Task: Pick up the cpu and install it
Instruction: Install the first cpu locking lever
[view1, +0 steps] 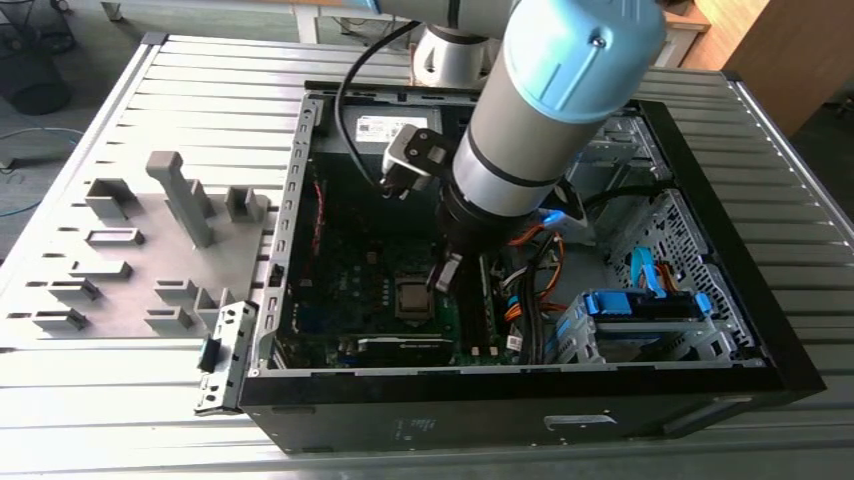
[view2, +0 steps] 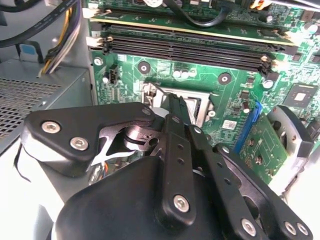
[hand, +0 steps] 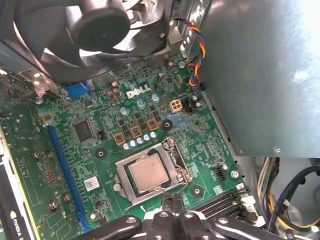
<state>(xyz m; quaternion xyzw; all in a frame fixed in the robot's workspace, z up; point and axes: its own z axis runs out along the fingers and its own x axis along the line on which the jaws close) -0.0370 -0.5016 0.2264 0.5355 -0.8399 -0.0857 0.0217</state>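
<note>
The cpu (hand: 148, 172) lies flat in the motherboard socket (hand: 176, 159), and the tool (hand: 172, 202) hangs just beside its right edge in the exterior view. The tool's fingers are together, holding nothing.

Below me lies an open black computer case (view1: 561, 405) on a ribbed metal table (view1: 120, 400), with a green motherboard (hand: 195, 142) on its floor. On that board I see long black memory slots (view2: 190, 47), a long blue slot (hand: 62, 165) and a black fan (hand: 95, 30) at one edge, while bundled cables (view1: 541, 290) and a blue drive cage (view1: 647, 315) sit toward the exterior view's right. Grey plastic holder blocks (view1: 180, 195) stand on a grey plate (view1: 140, 275) just beside the case, on the exterior view's left.
</note>
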